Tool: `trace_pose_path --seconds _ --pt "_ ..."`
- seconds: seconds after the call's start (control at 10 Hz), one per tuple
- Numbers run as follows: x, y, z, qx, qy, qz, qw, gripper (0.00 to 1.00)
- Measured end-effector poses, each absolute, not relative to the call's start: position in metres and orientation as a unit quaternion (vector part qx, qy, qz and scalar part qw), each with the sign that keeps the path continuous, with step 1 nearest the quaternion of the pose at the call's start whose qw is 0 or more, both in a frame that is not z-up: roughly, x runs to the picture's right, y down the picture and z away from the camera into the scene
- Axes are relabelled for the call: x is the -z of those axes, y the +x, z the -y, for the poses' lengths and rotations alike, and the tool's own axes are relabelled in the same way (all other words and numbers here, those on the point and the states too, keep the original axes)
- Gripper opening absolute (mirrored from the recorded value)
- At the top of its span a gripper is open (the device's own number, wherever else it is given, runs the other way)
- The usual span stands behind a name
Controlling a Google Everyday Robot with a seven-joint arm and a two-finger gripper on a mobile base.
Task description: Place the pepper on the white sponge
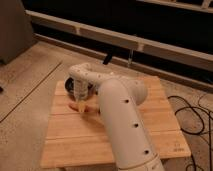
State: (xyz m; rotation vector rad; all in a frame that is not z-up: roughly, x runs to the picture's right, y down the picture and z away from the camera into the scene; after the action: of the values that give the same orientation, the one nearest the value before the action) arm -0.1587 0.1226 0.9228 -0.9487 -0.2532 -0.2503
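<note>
— Speckled floor (30, 85) runs all round, with a dark wall and a pale rail along the back. In the middle stands a slatted wooden worktop (160, 115). What do you make of the robot?

— Its white arm (120, 120) fills the near side. It rises from the bottom edge of the view, crosses the worktop towards the far left corner, bends at a rounded joint and turns downward. The end effector (79, 99) hangs at the end of that last link, pointing down at the boards.

— Is it apart or together?

— I cannot tell. It is low over the wood and partly merges with what lies below it.

— And the pepper?

— The pepper (76, 106) is a small orange-red sliver lying flat on the left part of the worktop, right under the end effector. They look to be touching or very nearly so; whether it is gripped I cannot say.

— Anything else near it?

— A dark bowl (70, 87) sits just behind, towards the far left corner, half hidden by the arm. Off to the right, black cables (192, 112) loop across the floor beside the worktop.
</note>
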Motion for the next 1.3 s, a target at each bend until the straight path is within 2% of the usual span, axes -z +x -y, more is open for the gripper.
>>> trace_pose_path --seconds 0.2,0.3,0.5,0.9,1.3 --pt "-0.923 -0.159 -0.121 0.12 -0.449 0.119 0.877 0.03" --pt "-0.922 -0.16 -0.12 0.118 -0.446 0.117 0.879 0.0" --pt "-0.917 -0.158 -0.103 0.112 -0.428 0.11 0.89 0.0" --pt "-0.884 -0.145 -0.03 0.092 -0.361 0.073 0.925 0.0" --pt "-0.861 -0.089 -0.006 0.013 -0.36 0.032 0.932 0.0"
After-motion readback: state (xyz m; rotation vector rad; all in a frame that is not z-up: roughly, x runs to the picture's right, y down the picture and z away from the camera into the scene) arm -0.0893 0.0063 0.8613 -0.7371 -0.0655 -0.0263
